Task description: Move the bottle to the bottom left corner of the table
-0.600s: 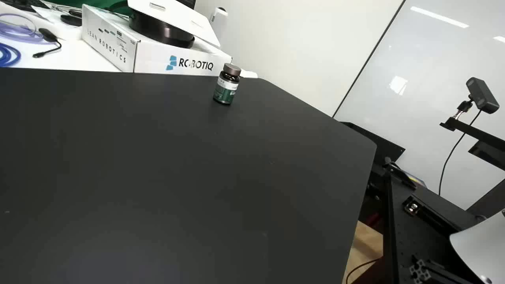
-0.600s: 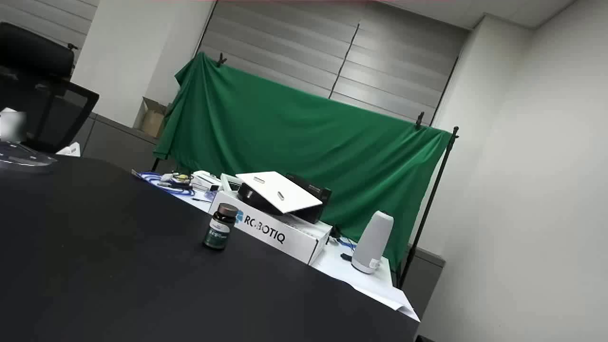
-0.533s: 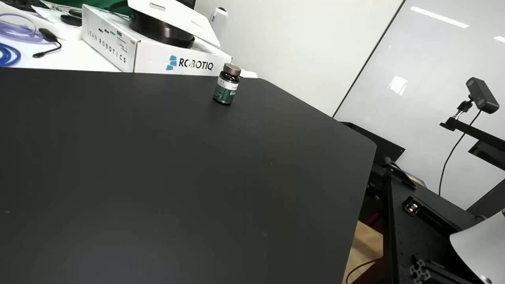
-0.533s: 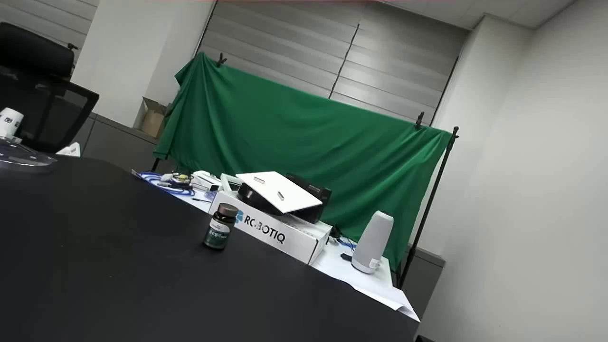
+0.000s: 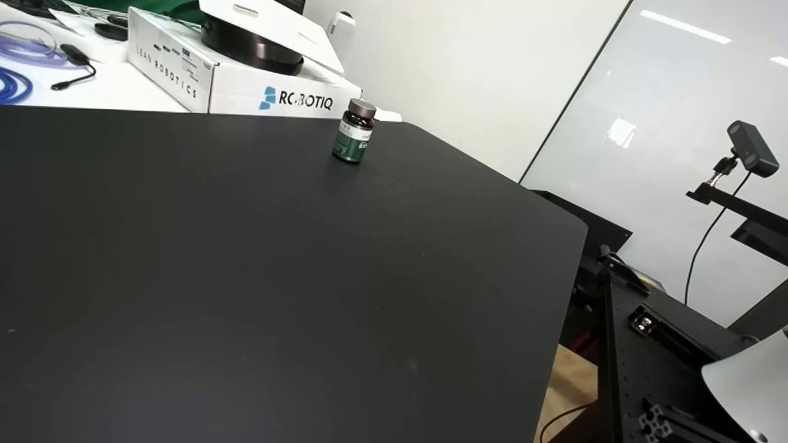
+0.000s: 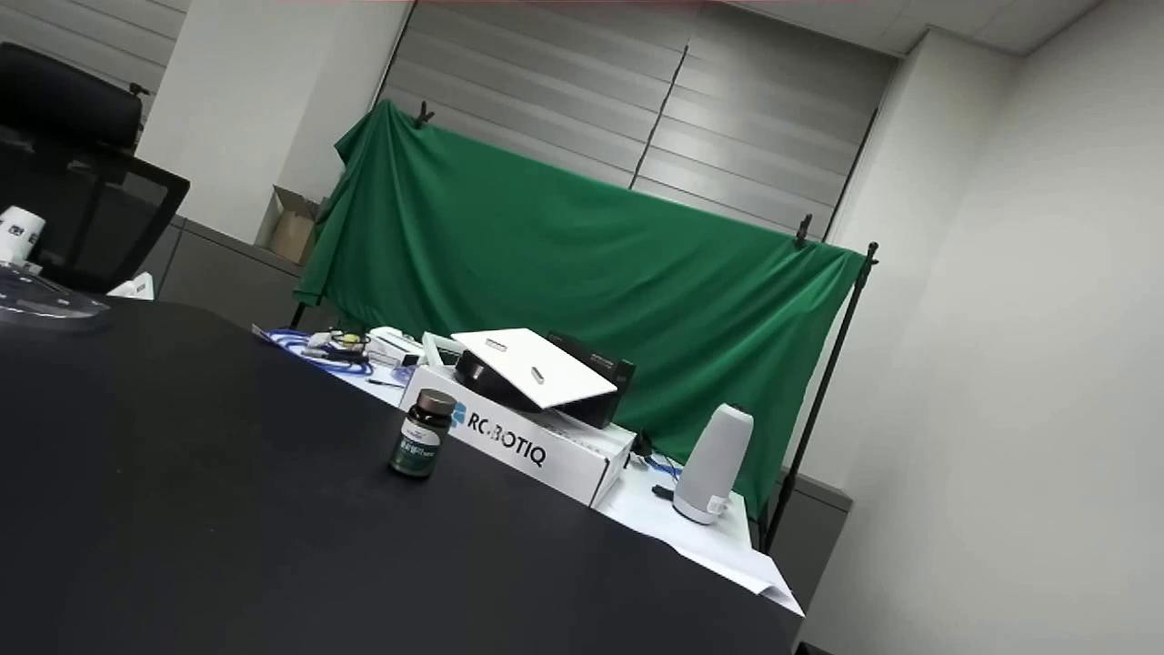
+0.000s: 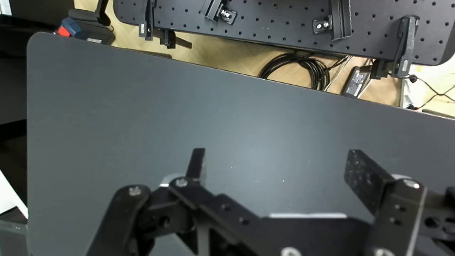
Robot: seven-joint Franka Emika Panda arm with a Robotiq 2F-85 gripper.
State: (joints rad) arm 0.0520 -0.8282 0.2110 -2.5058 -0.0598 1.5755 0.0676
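Since the bottle [image 5: 353, 131] stands ungripped on the table [image 5: 277, 264], my claw [image 7: 276, 158] gapes wide, presumably to straddle it.

Bottle [image 5: 353, 131] on the table [image 5: 277, 277], box [image 5: 240, 86] behind it on the surface [image 5: 120, 91] beyond, in both exterior views

Large matte black table [image 7: 106, 124]: it lay flat below me, with straight edges and rounded corners.
Small dark glass bottle [image 5: 353, 131], brown cap, green-and-white label: I saw it standing upright on that top, near an edge, in both exterior views.
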